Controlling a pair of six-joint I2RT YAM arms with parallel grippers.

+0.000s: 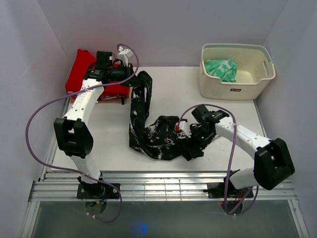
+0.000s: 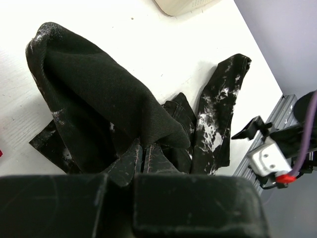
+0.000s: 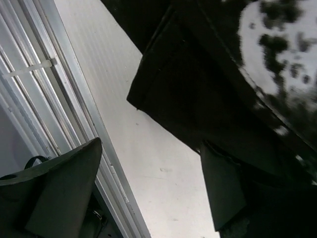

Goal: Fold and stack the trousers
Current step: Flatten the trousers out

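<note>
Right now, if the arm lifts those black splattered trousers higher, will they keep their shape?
Probably floppy: the trousers droop in a long strip from the left gripper and heap in wrinkles on the table. Likely light: one small pinch holds a leg up. Pushed, they would probably bunch rather than slide.

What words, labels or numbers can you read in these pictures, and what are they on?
No text can be read in any view.
Small dark label on the front wall of the cream basket: too small to read.
The trousers and the red garment show no print.
</note>
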